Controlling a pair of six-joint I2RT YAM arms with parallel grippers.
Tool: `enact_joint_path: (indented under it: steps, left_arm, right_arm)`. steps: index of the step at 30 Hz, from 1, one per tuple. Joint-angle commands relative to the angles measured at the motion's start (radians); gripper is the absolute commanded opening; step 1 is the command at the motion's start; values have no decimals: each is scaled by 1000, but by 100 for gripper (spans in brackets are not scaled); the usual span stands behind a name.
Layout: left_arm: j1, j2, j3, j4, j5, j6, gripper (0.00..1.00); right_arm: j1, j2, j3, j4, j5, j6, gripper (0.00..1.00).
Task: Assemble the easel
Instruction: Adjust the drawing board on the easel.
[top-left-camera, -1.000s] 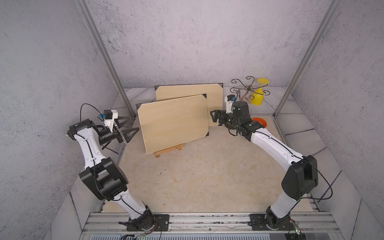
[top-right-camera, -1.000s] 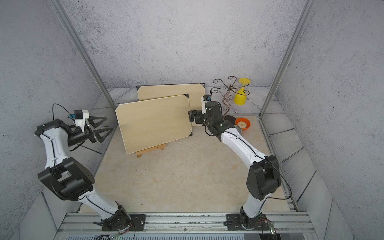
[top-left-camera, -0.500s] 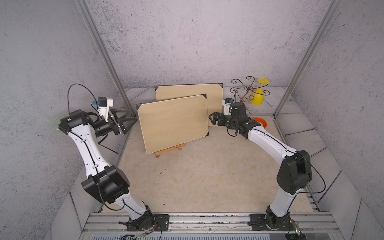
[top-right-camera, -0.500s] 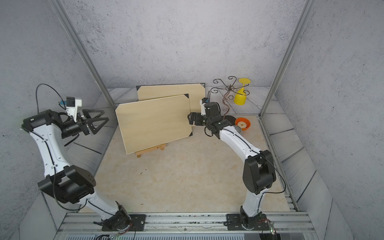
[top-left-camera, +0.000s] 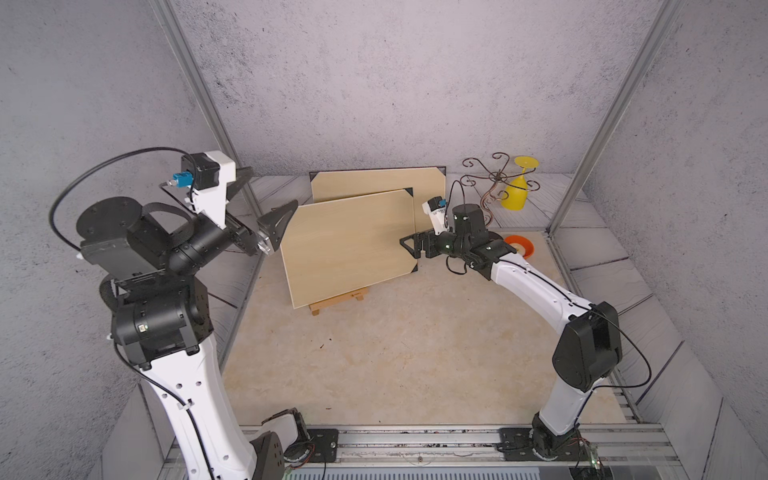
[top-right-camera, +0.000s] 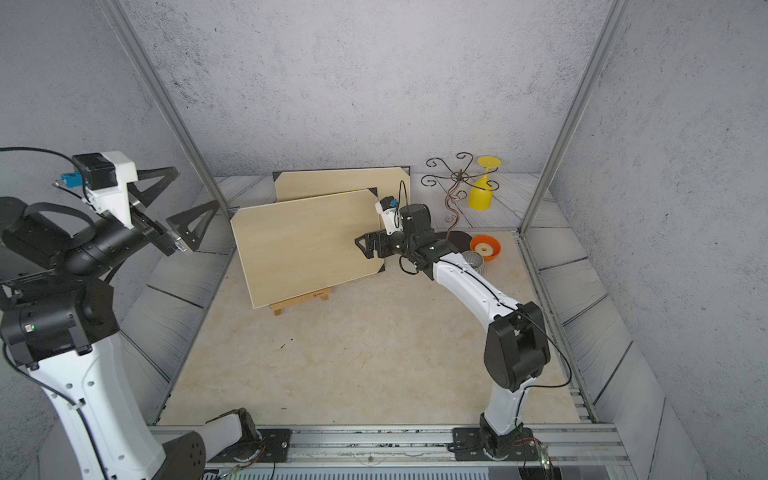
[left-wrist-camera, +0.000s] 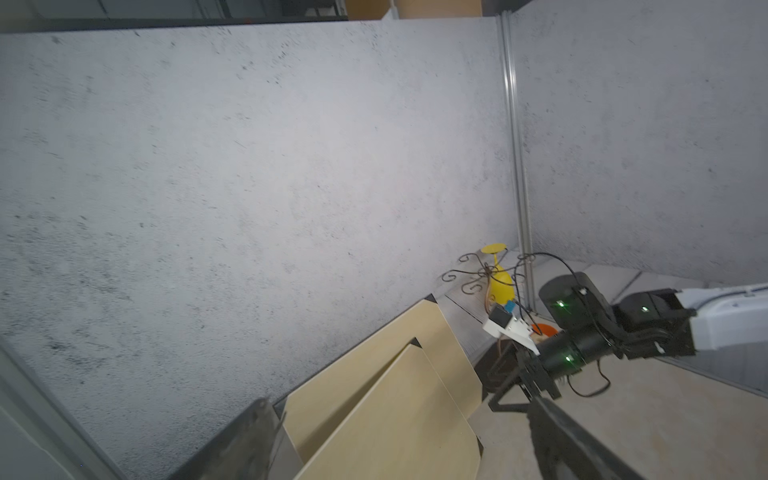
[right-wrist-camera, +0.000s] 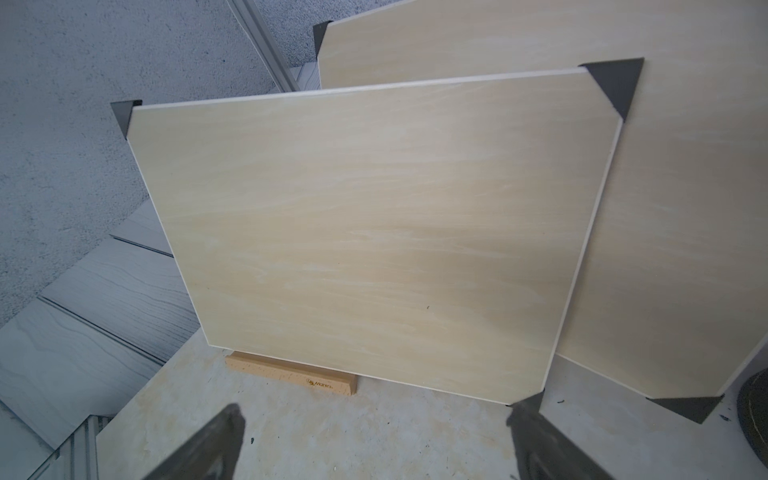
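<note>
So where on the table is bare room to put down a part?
The wide beige table between the front board, the wooden base and the near rail is bare. Crowded: the far right corner, with orange bowl, wire stand, yellow glass and the open right pincer by the board's edge.

Bright, even, diffuse light casts only soft, faint shadows; both top views are sharp, though the frame posts (top-left-camera: 607, 124) lean outward toward the edges, and in the wrist views the nearest dark fingers (right-wrist-camera: 199, 449) are blurred.
</note>
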Motion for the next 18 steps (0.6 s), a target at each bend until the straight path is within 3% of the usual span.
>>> enact_joint_path:
  steps: [1, 6, 10, 15, 18]
  left_arm:
    - [-5, 37, -132, 70, -221, -102, 97]
    - [-3, -83, -587, 228, -487, -173, 97]
    - [-3, -111, -770, 280, -674, -275, 97]
    - [8, -23, -829, 282, -723, -383, 97]
    - [12, 4, -892, 348, -655, -415, 97]
  right_arm:
    - [-28, -55, -18, -3, 128, 26, 99]
    - [-103, 43, 5, 5, 83, 156, 99]
    - [-140, 103, -14, 72, 32, 158, 99]
    - [-148, 216, 28, 123, -10, 139, 99]
    - [-147, 278, 46, 167, -52, 119, 99]
